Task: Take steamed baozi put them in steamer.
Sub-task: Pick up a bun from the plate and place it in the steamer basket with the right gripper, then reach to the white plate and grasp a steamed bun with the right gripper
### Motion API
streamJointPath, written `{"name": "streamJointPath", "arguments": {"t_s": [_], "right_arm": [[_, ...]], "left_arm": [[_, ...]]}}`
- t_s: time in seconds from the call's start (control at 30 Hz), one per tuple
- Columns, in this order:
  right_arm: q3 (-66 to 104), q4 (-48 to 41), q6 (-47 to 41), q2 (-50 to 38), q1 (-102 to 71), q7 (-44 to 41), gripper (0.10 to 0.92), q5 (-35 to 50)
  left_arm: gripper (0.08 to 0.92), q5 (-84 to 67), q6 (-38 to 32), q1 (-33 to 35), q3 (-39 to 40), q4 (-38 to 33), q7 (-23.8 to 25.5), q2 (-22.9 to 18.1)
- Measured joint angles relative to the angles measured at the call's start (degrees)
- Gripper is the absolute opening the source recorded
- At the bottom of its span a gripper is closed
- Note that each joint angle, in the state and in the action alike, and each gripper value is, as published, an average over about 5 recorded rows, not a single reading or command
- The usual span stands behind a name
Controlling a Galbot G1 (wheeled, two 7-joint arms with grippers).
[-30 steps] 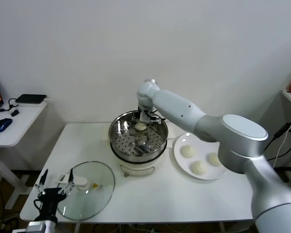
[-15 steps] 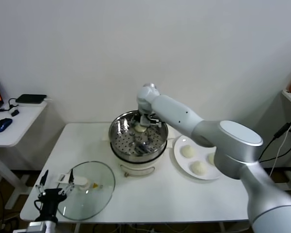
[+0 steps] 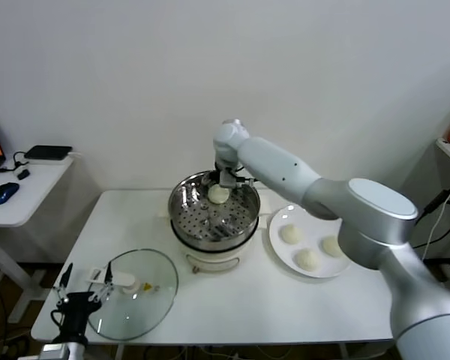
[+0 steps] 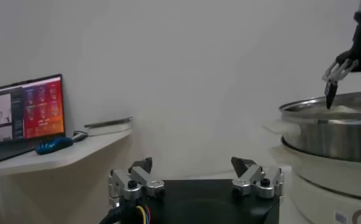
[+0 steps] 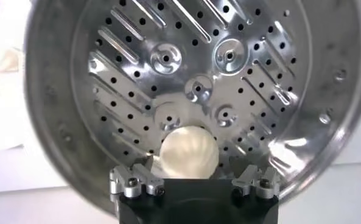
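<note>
The steamer [image 3: 181, 206] is a shiny steel pot with a perforated tray, on a white base at the table's middle back. One baozi [image 3: 219, 194] lies on the tray at its far side. My right gripper [image 3: 226, 180] hovers just above that bun, open, its fingers apart on either side. In the right wrist view the bun [image 5: 189, 151] sits on the tray [image 5: 168, 61] between the spread fingers of the gripper [image 5: 192, 178]. Three more baozi [image 3: 307, 259] lie on the white plate [image 3: 274, 244] to the right. My left gripper [image 3: 86, 281] is parked, open and empty [image 4: 192, 163].
A round glass lid [image 3: 139, 296] lies flat at the table's front left, right beside my left gripper. A side desk [image 3: 22, 202] with a mouse and a laptop [image 4: 25, 115] stands further left. The steamer's side also shows in the left wrist view [image 4: 332, 131].
My right gripper opened wider over the tray's far side. The bun now rests on the tray, free of the fingers. The left arm has not moved.
</note>
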Motion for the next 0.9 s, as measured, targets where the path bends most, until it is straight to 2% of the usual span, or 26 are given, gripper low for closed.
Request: {"name": "streamJointPath", "arguments": {"t_s": [0.27,0.6,0.9], "right_arm": [[-7.91,4.36,-5.3,-6.09,8.56,-3.79,0.823,18.97],[-19.87,11.94,-24.23,-17.97,18.2,-6.07,0.823,43.32],[-25.97,13.76,-37.39,-26.78,20.25,-7.47,0.823,54.7]], "left_arm": [[0.823,0.44,0.52,-0.4,0.48,-0.84,0.03,-0.32],[0.823,1.17,0.85,-0.63,1.07,-1.06,0.06,-0.63],[0.823,1.56,1.06,-0.42,1.32,-1.76,0.06,-0.75]]}}
